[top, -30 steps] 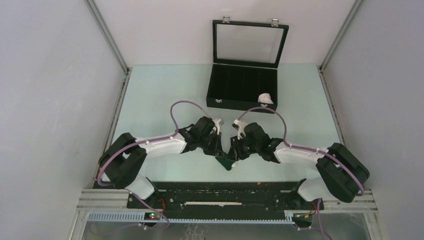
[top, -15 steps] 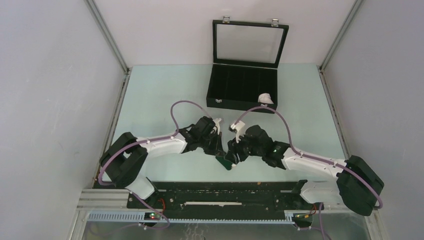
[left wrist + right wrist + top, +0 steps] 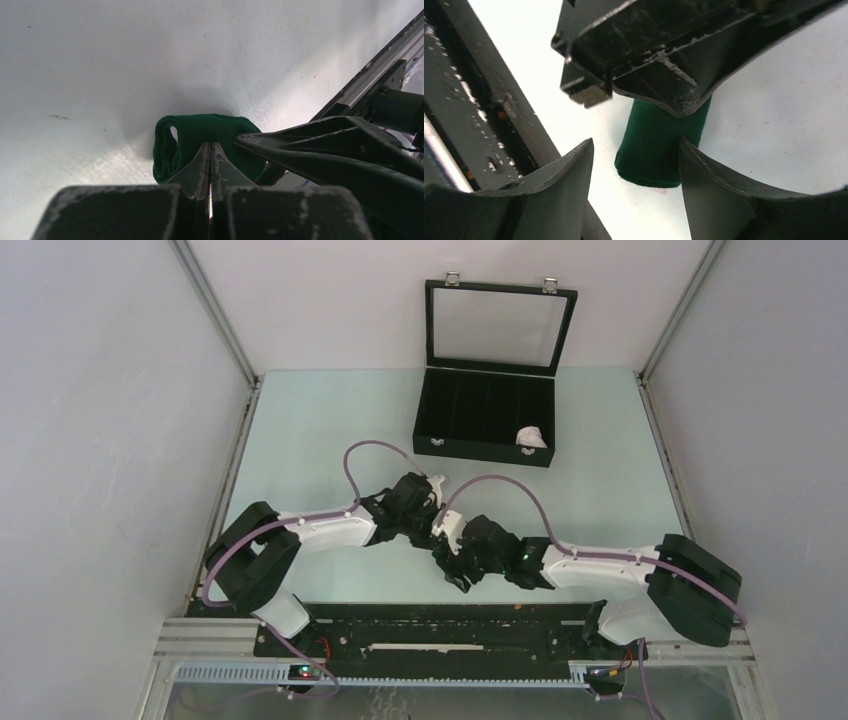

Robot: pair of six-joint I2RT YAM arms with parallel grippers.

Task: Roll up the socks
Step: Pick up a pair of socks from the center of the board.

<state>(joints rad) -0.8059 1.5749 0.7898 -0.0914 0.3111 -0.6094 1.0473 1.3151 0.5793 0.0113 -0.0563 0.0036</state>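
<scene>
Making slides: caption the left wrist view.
Left gripper pinching the rolled green sock low at the pale table.

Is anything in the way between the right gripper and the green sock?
Only the left gripper, which is shut on the sock and overhangs its far part. The sock's near end lies bare inside the open right gripper, with nothing visible in between.
</scene>
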